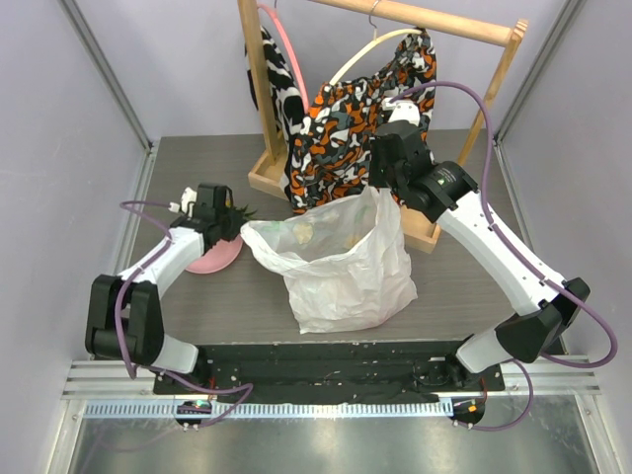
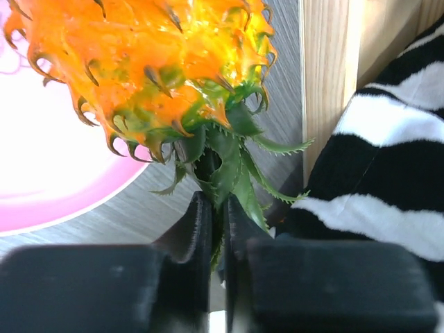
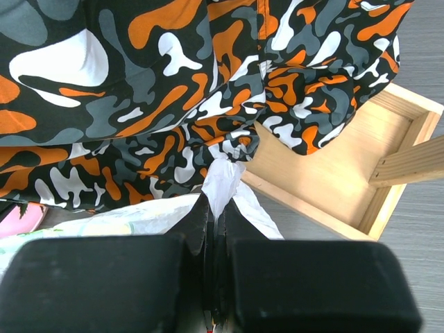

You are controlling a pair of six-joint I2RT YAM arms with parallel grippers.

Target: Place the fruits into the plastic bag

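Note:
An orange pineapple (image 2: 146, 62) with a green crown (image 2: 232, 166) lies at the edge of the pink plate (image 2: 41, 187). My left gripper (image 2: 216, 208) is shut on the crown's leaves; from above it sits at the plate's far rim (image 1: 219, 219). The translucent white plastic bag (image 1: 341, 267) stands open mid-table, with pale printed marks on its plastic. My right gripper (image 3: 216, 211) is shut on a twisted handle (image 3: 225, 182) of the plastic bag, holding its far right corner up (image 1: 380, 193).
A wooden rack (image 1: 272, 178) stands at the back, hung with an orange-black-white patterned cloth (image 1: 346, 128) and a black-and-white cloth (image 2: 388, 180). Its wooden base tray (image 3: 333, 166) lies just right of my right gripper. A rack post (image 2: 329, 83) rises close beside the pineapple.

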